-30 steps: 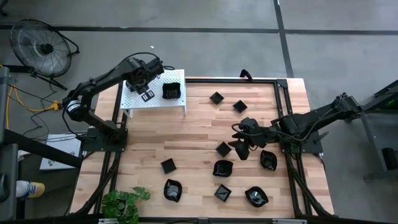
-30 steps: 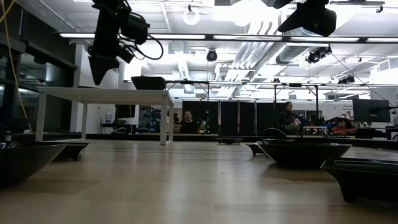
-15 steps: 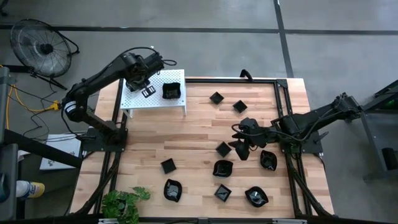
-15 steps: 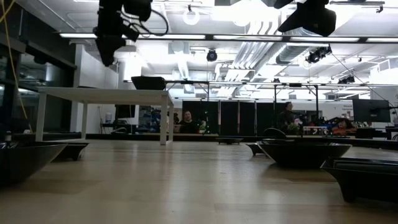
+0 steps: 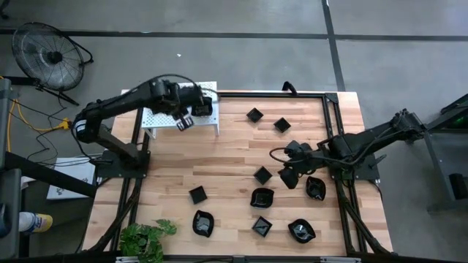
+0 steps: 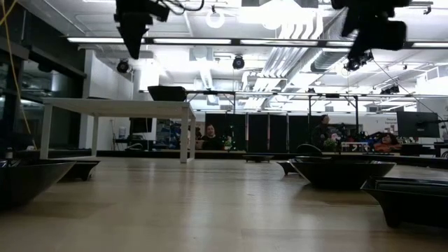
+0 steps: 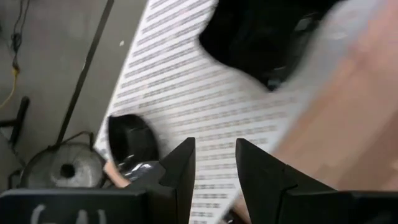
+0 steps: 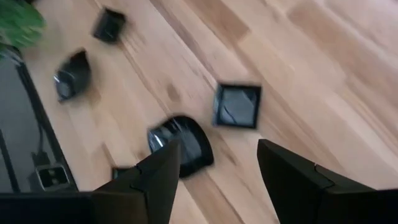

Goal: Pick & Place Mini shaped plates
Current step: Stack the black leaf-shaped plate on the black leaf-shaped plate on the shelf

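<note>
While the left gripper [image 5: 184, 121] hangs above the front edge of the white perforated shelf [image 5: 162, 118] at the table's far left corner, its fingers [image 7: 181, 168] stand apart with a narrow gap and nothing between them. One mini shaped plate [image 5: 202, 107] sits on the shelf's right end, just beside that gripper; from the left wrist it shows as a dark blurred mass [image 7: 261, 31] on the perforated surface. Right gripper [image 5: 287, 177] is raised over the middle-right of the wooden table [image 5: 227, 157], fingers [image 8: 163, 174] about half open, empty. Below it, through the right wrist camera: a square plate [image 8: 237, 106] and a rounder one [image 8: 181, 144] just beside it, not touching. Remaining plates scattered on the wood: two small squares near the far edge [image 5: 254, 115] [image 5: 282, 125], one square at centre [image 5: 262, 174], one beside the right gripper [image 5: 315, 187], a wavy one [image 5: 262, 197], and a near row of four [image 5: 197, 194] [image 5: 202, 223] [image 5: 262, 226] [image 5: 301, 231]. Potted plant [image 5: 145, 239] at the near left corner. Floor fan [image 5: 42, 55] off the table, far left. From table height, plate rims [image 6: 341, 170] in the foreground; people seated in the room behind.
</note>
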### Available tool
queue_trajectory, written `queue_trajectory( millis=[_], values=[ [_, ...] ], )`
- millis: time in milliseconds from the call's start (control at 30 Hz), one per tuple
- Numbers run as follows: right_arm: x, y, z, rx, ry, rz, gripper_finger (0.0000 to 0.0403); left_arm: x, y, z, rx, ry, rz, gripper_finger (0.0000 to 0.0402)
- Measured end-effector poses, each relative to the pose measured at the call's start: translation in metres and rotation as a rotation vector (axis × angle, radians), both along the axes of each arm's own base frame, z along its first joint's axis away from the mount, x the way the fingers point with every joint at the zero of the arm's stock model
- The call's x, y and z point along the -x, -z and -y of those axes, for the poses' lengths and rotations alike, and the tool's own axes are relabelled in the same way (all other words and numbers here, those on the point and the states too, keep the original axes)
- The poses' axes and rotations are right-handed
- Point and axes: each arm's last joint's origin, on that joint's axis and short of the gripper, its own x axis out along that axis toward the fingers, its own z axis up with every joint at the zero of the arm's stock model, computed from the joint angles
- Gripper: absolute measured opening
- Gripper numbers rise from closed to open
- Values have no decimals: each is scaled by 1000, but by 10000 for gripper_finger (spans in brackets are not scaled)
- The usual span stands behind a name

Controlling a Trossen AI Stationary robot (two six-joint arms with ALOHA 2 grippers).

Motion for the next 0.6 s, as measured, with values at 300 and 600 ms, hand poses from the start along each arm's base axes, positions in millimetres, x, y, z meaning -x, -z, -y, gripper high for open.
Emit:
queue_trajectory(
  millis=[300, 600],
  values=[
    [21, 7, -18, 16, 26, -131, 209, -15, -1, 63, -15, 83, 127, 111],
    [45, 10, -45, 70, 57, -131, 209, -28, -6, 119, -14, 192, 371, 111]
  ],
)
